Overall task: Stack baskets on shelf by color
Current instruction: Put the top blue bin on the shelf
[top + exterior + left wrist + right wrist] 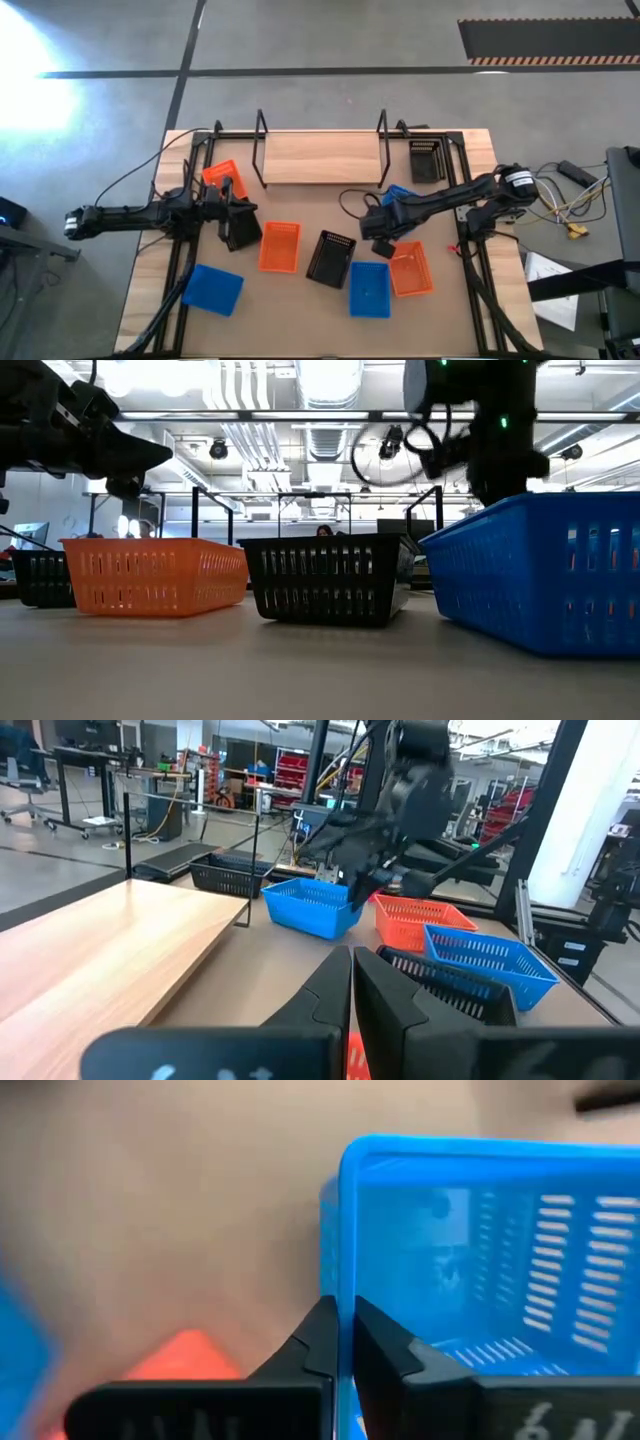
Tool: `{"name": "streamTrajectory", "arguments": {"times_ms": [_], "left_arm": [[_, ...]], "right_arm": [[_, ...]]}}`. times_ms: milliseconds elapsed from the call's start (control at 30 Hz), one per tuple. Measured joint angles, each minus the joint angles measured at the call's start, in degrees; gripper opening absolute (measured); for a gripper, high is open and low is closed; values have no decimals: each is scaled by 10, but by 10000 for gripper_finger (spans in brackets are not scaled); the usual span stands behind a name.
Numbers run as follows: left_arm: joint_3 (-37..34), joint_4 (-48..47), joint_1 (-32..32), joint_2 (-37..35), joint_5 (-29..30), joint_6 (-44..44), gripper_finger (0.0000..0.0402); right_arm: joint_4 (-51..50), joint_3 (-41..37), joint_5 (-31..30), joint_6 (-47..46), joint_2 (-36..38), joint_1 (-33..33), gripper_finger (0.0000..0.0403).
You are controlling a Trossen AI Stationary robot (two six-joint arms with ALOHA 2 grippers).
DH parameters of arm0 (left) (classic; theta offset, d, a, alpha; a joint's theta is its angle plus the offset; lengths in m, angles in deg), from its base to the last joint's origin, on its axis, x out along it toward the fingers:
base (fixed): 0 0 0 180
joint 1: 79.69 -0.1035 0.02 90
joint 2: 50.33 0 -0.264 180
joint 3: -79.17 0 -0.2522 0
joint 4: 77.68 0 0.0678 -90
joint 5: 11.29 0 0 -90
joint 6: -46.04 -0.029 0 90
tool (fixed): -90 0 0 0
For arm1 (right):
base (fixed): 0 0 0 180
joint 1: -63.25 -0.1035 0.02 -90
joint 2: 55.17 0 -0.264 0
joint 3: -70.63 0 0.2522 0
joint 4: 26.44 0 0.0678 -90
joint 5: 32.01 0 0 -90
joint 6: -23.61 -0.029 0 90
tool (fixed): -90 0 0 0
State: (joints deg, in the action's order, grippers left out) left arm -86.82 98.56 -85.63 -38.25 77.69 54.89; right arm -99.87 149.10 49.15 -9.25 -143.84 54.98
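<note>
Right gripper (345, 1342) pinches a blue basket's (480, 1270) wall, just off the shelf's (318, 157) right end.
Light, stiff, slick plastic: the rim suits best. Left gripper (352, 985), fingers together and empty, waits beyond the shelf's left end.

Two dark, slender jointed arms seen from above; the left arm (140, 213) at centre left is matte black with a white band near its base; the right arm (455, 198) at centre right has a white band near its base; thin black cables trail from both.
</note>
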Motion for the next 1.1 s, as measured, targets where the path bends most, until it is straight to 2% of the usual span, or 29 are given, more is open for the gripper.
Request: {"name": "streamTrajectory", "arguments": {"times_ms": [133, 233, 400, 567, 733, 900, 1100], "left_arm": [[0, 0, 0, -2, 0, 13, 0], [0, 0, 0, -1, 0, 13, 0], [0, 0, 0, -1, 0, 14, 0], [0, 0, 0, 0, 0, 14, 0], [0, 0, 0, -1, 0, 14, 0], [0, 0, 0, -1, 0, 14, 0], [0, 0, 0, -2, 0, 14, 0]], "right_arm": [[3, 53, 57, 50, 3, -12, 10], [17, 96, 94, 126, 3, -22, 10], [85, 150, 77, 280, 4, -14, 9], [142, 157, 20, 421, 4, 58, 9], [140, 129, 12, 508, 4, 172, 9], [168, 95, 10, 535, 4, 257, 9], [176, 84, 13, 545, -2, 277, 9]]}}
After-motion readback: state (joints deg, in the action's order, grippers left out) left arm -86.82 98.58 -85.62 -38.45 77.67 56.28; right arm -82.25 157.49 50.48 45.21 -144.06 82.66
